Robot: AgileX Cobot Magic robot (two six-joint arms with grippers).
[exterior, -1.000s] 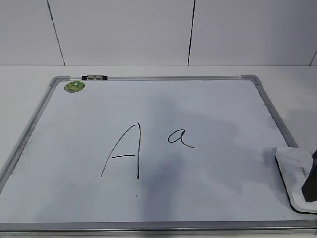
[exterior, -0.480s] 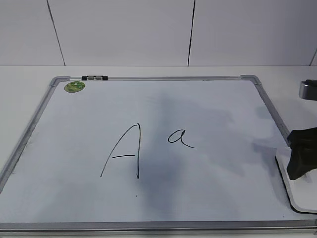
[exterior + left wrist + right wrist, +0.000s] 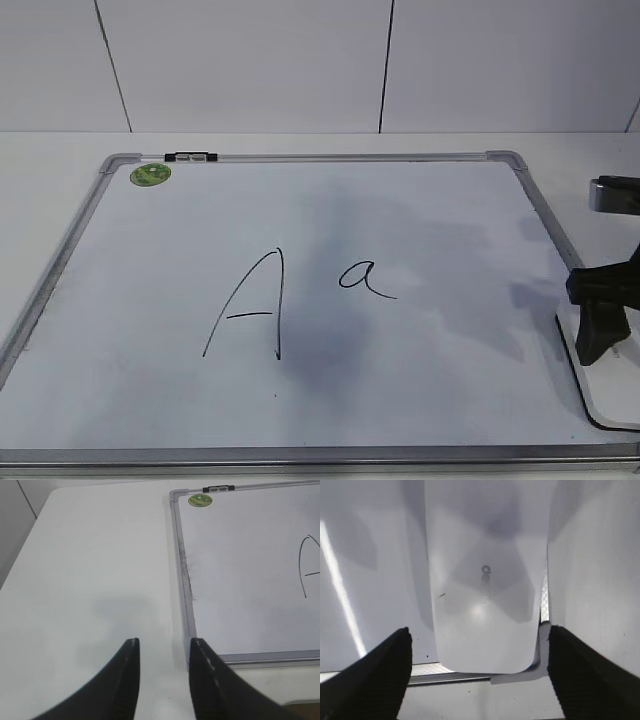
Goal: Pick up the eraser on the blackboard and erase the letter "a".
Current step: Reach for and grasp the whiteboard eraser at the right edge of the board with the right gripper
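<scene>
The white eraser (image 3: 608, 395) lies on the blackboard (image 3: 430, 210), a white board with a grey frame, at its near right corner. The small letter "a" (image 3: 365, 278) is at the board's middle, right of a tall capital "A" (image 3: 250, 305). My right gripper (image 3: 600, 318) hangs just over the eraser and hides part of it. In the right wrist view the jaws (image 3: 479, 636) are wide open, one on each side of the eraser (image 3: 485, 590), not touching it. My left gripper (image 3: 162, 647) is open and empty over the table, left of the board's frame (image 3: 182, 580).
A round green sticker (image 3: 150, 174) and a black clip (image 3: 190, 157) sit at the board's far left corner. The board lies on a white table (image 3: 90, 570); a white panelled wall (image 3: 250, 60) stands behind.
My right gripper has moved from the view's right edge up and inward over the eraser. The eraser, the letters and the board have not moved.
</scene>
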